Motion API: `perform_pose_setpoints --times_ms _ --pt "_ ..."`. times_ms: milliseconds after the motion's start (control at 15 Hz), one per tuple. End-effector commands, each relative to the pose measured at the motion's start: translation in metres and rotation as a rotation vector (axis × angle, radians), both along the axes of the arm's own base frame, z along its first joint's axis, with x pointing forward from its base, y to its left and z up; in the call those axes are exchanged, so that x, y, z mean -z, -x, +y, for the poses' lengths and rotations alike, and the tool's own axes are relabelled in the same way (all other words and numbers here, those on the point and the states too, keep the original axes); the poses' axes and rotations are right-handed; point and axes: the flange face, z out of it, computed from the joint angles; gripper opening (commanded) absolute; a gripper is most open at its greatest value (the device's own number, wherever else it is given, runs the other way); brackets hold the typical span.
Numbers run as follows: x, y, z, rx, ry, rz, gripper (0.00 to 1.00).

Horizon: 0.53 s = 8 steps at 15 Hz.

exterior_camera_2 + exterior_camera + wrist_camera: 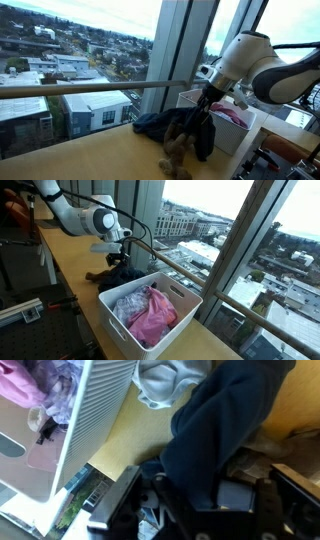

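On the left, by the window, the dark blue garment (160,124) is lying partly in a heap on the wooden table (90,160), with a brown cloth (178,152) just in front of it. One end of the garment is hanging up toward the gripper (205,102). The fingers seem to be closed on a fold of this dark cloth, and the wrist view agrees, because the cloth is running down between them; the pads themselves are hidden. To the right the white basket (238,140) is standing just beside the heap and is already holding a pink cloth (235,117) and a pale one. So, as I judge it, part of the laundry is sitting inside, while the dark garment, the brown cloth and a grey garment (165,380) near the basket wall are lying outside it. The dark one is only beginning to lift, with most of it resting on the table. The arm (268,70) is reaching in from the right, beside the basket. It is bending down at the wrist, so that the gripper is pointing nearly straight down over the edge of the heap.
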Motion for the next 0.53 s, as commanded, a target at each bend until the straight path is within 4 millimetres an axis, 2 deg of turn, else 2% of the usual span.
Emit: perform_pose_setpoints --times_ms 0,200,467 --pt "-0.035 0.009 -0.013 0.014 0.026 -0.033 0.00" --pt "-0.070 0.008 -0.022 0.027 0.057 -0.072 0.00" --pt "-0.140 0.008 -0.047 0.074 0.084 -0.141 0.00"
